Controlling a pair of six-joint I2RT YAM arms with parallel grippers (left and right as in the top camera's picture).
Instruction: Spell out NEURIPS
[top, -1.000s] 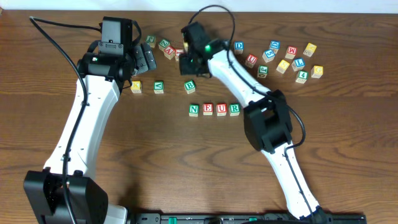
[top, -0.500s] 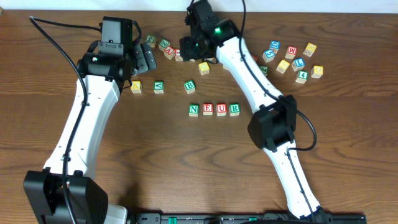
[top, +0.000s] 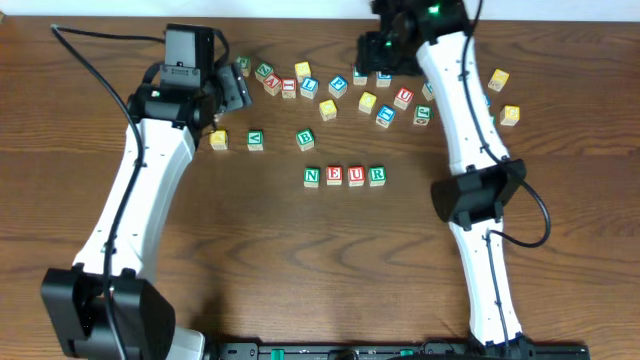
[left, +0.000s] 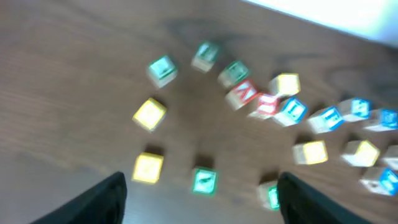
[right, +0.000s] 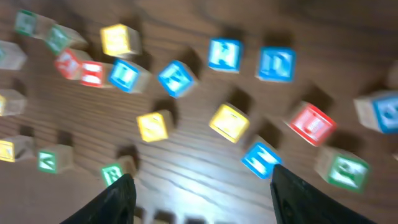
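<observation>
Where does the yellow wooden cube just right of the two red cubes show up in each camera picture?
Overhead: yellow wooden cube near the top, left of centre.
Left wrist: the cube upper right of centre.
Right wrist: the cube upper left.
Shared landmark: the two red cubes, just left of it and slightly lower in every view.

Wooden table (top: 300, 260) with loose letter cubes (top: 367, 102) and one N-E-U-R row (top: 345, 176)
</observation>
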